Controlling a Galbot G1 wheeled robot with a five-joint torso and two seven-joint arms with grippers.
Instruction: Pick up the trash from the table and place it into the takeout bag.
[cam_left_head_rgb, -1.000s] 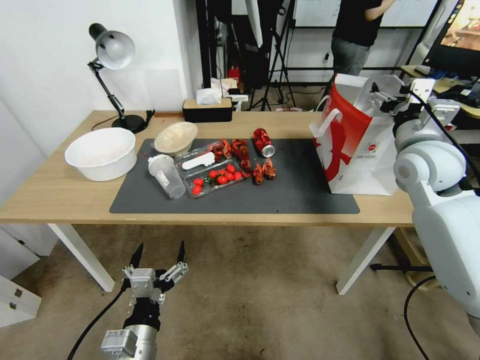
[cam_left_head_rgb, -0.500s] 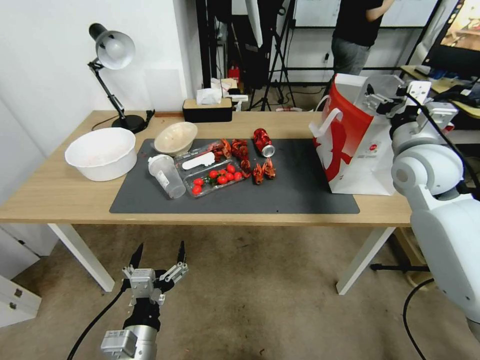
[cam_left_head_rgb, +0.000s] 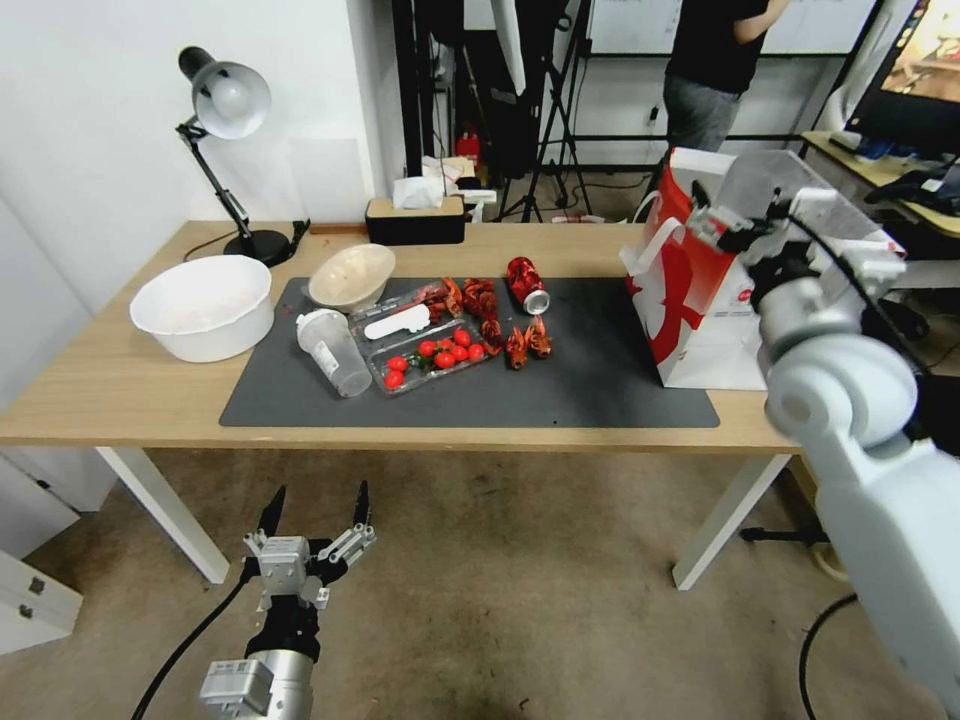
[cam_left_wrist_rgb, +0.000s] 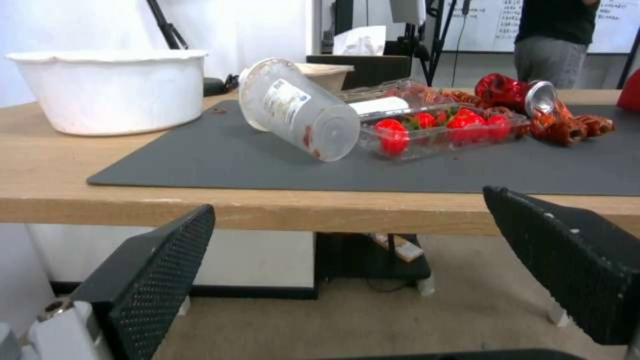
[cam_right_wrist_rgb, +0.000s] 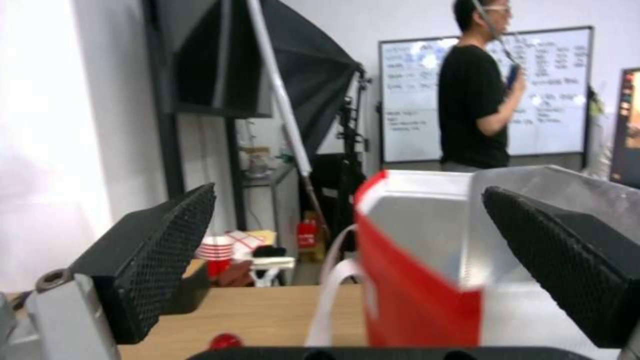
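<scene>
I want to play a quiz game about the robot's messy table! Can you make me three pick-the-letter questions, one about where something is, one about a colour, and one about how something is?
1. Where is the takeout bag standing?
A. At the table's right end
B. On the floor
C. Inside the large white bowl

2. What colour is the crushed drink can?
A. Green
B. Red
C. Yellow

3. How is the clear plastic cup sitting on the grey mat?
A. Standing upright
B. Tipped on its side
C. Stacked in the beige bowl

Answers:
1. A, since the head view shows the bag on the table by the right gripper, which has open jaws.
2. B, since the can looks shiny red in the head and left wrist views.
3. B, since the cup lies tilted over, beside the tomato tray.

The left gripper hangs open below the table edge.
</scene>
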